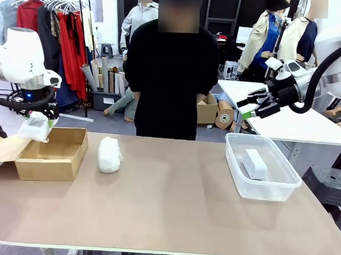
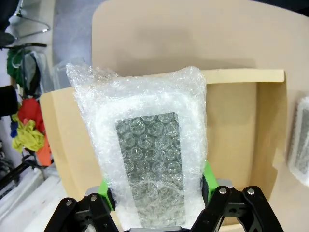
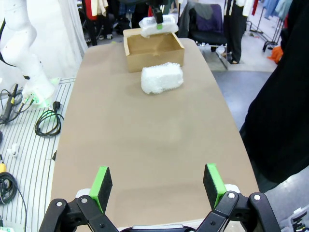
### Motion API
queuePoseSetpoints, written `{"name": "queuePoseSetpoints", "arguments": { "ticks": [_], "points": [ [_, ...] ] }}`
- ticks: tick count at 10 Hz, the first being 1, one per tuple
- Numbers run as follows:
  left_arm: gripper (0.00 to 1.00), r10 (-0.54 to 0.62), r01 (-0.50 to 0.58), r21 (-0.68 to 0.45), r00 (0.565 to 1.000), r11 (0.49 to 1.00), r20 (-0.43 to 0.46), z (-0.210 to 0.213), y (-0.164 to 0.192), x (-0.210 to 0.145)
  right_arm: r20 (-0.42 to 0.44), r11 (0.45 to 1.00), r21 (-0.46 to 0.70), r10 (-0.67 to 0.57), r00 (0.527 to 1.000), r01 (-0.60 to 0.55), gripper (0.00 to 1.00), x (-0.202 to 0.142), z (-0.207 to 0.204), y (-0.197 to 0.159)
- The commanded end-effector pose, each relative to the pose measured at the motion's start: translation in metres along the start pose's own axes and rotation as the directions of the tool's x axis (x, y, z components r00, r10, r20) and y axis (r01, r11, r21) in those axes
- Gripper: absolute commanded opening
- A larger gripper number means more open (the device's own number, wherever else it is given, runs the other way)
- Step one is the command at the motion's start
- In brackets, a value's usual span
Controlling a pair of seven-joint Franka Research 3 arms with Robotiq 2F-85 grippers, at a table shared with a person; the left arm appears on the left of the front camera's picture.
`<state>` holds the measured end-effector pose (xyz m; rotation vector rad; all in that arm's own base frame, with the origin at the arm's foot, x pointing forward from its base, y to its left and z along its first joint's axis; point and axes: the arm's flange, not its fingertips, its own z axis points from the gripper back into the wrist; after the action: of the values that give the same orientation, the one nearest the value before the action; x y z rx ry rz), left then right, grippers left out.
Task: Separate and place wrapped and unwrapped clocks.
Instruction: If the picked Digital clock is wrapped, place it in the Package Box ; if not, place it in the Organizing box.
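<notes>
The left jaws are clamped on the lower end of a clear bubble-wrap bundle (image 2: 149, 140), green pads (image 2: 103, 187) pressed into both sides. A white rounded clock with a dark face shows through the bubbles. This bundle hangs over the open cardboard box (image 1: 46, 169) at the left edge of the tan surface (image 1: 173, 211). A lumpy white bubble-wrap bundle (image 1: 109, 154) lies just right of the box, apart from it. The right jaws stand wide with nothing between them, raised near the far right corner. Below them a clear plastic bin (image 1: 263, 193) holds the bare white clock (image 1: 254, 163). A person (image 1: 169, 77) in black stands at the far edge.
</notes>
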<state>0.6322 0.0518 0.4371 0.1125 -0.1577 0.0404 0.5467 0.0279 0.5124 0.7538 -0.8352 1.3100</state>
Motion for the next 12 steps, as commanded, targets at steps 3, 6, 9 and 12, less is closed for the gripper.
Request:
{"name": "queuePoseSetpoints", "arguments": {
  "ticks": [3,6,9,12],
  "points": [
    [0.00,0.040,-0.040,0.025,0.999,0.999,0.008,-0.018,-0.012,0.005,-0.001,1.000,-0.001,0.003,1.000,-0.003,1.00,0.001,0.001,0.000],
    [0.00,0.029,-0.028,0.062,0.999,0.998,-0.021,-0.036,-0.023,0.002,-0.001,1.000,-0.001,0.003,1.000,-0.003,1.00,0.001,0.001,0.000],
    [0.00,0.027,-0.024,0.069,0.999,0.997,-0.040,-0.046,-0.029,-0.004,-0.001,1.000,-0.001,0.003,1.000,-0.003,1.00,0.001,0.001,0.000],
    [0.00,0.001,0.000,0.085,1.000,0.996,-0.008,-0.037,-0.041,-0.019,-0.001,1.000,-0.001,0.003,1.000,-0.003,1.00,0.001,0.001,0.000]
  ]
}}
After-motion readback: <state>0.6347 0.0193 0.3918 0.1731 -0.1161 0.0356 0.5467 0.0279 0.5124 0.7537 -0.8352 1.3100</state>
